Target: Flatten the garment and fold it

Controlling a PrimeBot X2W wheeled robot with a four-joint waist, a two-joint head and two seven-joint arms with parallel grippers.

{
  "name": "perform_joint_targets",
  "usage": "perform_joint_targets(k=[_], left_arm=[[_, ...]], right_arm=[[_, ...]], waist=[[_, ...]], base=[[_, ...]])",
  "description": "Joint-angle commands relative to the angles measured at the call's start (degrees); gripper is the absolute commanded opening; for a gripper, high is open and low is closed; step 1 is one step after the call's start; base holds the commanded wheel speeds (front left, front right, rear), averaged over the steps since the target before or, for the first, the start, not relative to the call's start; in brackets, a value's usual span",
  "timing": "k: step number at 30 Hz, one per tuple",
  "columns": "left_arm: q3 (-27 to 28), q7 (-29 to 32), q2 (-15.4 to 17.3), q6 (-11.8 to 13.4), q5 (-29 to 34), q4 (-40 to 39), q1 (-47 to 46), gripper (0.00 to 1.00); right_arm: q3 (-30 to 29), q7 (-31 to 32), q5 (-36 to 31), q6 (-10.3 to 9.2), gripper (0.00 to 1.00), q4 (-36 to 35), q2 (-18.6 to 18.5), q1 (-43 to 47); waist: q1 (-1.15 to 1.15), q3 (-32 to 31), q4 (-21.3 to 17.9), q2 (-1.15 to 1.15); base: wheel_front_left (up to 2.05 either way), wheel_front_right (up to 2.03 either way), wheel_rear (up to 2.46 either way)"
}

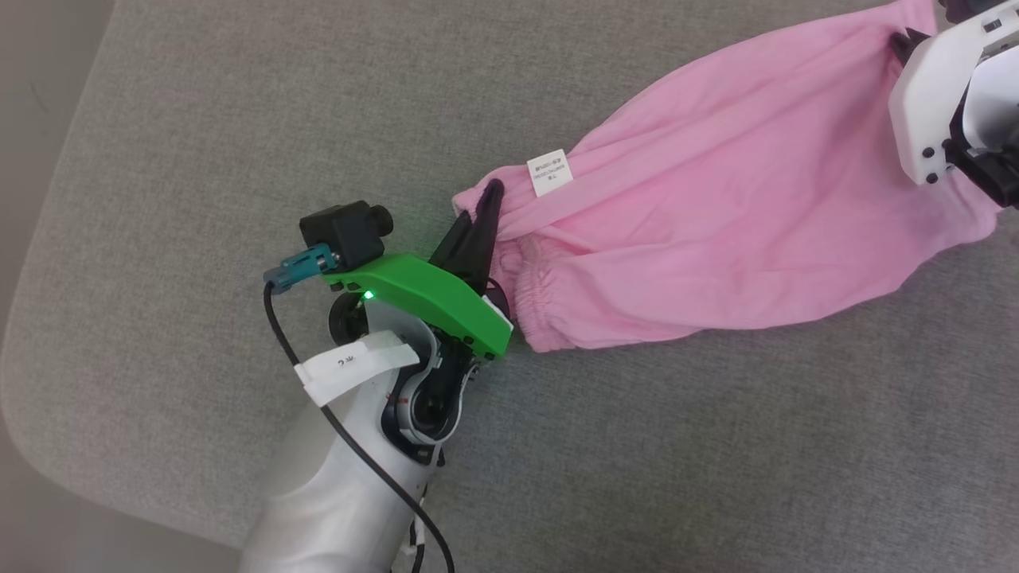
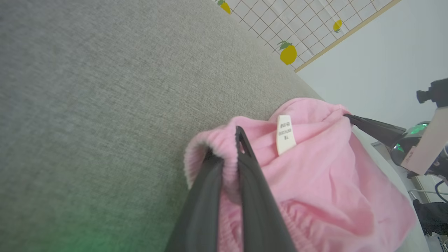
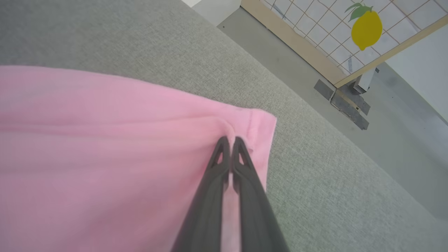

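Over the grey tabletop point(image 1: 239, 119), head view first: the pink shorts point(image 1: 740, 215) are stretched out between both arms. The left pincer point(image 1: 490, 195) is clenched on the gathered waistband point(image 1: 541, 294) beside the white label point(image 1: 550, 172), and the right pincer point(image 1: 906, 44) is up at the far leg end. Left wrist view: dark fingers point(image 2: 252, 182) bite the bunched elastic, and the cloth behind them sags softly. Right wrist view: the right pincer is clamped tight on the leg hem point(image 3: 260, 136), fabric drawn taut. It's light, limp, thin stuff that will likely slip and crumple, so the hems and the elastic edge look like the surest holds.
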Motion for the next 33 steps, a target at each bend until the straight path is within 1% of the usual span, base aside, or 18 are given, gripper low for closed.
perform_joint_targets(k=[1, 2, 3, 4, 5, 6, 13, 19, 23, 24, 29, 33], left_arm=[[-0.37, -0.19, -0.04, 0.37, -1.04, 0.67, -0.53, 0.00], [-0.88, -0.14, -0.05, 0.28, -1.62, 0.62, -0.57, 0.00], [-1.36, -0.10, -0.05, 0.18, -2.14, 0.54, -0.61, 0.13], [-1.93, -0.14, -0.05, 0.07, -2.76, 0.41, -0.68, 0.79], [-2.39, -0.14, -0.05, -0.02, -3.28, 0.31, -0.71, 1.00], [-2.93, -0.16, -0.06, -0.11, -3.80, 0.20, -0.75, 1.00], [-4.24, -0.93, 0.05, -0.35, -5.00, -0.60, 0.62, 1.00], [-4.20, -1.16, 1.68, -0.34, -5.38, -2.74, 4.27, 1.00], [-4.31, -1.51, 3.26, 0.32, -4.87, -4.59, 7.08, 1.00], [-4.64, -1.73, 4.12, 0.80, -4.18, -5.54, 8.55, 1.00], [-6.35, -2.50, 6.03, 2.18, -1.63, -7.15, 12.43, 1.00], [-9.55, -3.38, 7.20, 3.04, 2.45, -6.84, 14.50, 1.00]], right_arm=[[0.77, 0.60, 0.59, -0.10, 0.00, 1.02, -0.24, -1.38], [1.41, 1.24, 0.98, -0.10, 0.00, 1.91, -0.32, -1.93], [1.82, 1.99, 1.35, -0.10, 0.00, 2.71, -0.37, -2.31], [2.30, 2.88, 1.89, -0.10, 0.15, 3.55, -0.39, -2.70], [2.61, 3.27, 2.25, -0.10, 0.67, 4.05, -0.44, -2.99], [2.89, 3.38, 2.62, -0.10, 1.00, 4.50, -0.51, -3.33], [3.62, 0.86, 5.48, -0.10, 1.00, 6.11, -0.41, -2.80], [3.21, -2.42, 9.40, -0.10, 1.00, 6.00, -0.72, 1.38], [2.29, -6.01, 11.79, -0.10, 1.00, 4.57, -1.15, 5.89], [1.11, -8.88, 12.59, -0.10, 1.00, 3.44, -1.36, 8.31], [-3.41, -16.02, 13.09, -0.10, 1.00, 0.11, -0.95, 15.92], [-9.61, -21.75, 11.56, -0.10, 1.00, -3.23, 0.63, 22.80]], waist=[[0.00, 0.87, 0.86, 0.00], [0.00, 0.93, 0.95, 0.00], [0.00, 0.92, 1.03, 0.00], [0.00, 0.86, 1.10, 0.00], [0.00, 0.76, 1.13, 0.00], [0.00, 0.55, 1.15, 0.00], [0.00, -3.15, 0.59, 0.00], [0.00, -8.25, -0.26, 0.00], [0.00, -11.72, -0.88, 0.00], [0.00, -13.30, -1.19, 0.00], [0.00, -16.73, -1.99, 0.00], [0.00, -18.37, -2.56, 0.00]], base=[[0.00, 0.00, 0.00], [0.00, 0.00, 0.00], [0.00, 0.00, 0.00], [0.00, 0.00, 0.00], [0.00, 0.00, 0.00], [0.00, 0.00, 0.00], [0.00, 0.00, 0.00], [0.00, 0.00, 0.00], [0.00, 0.00, 0.00], [0.00, 0.00, 0.00], [0.00, 0.00, 0.00], [0.00, 0.00, 0.00]])
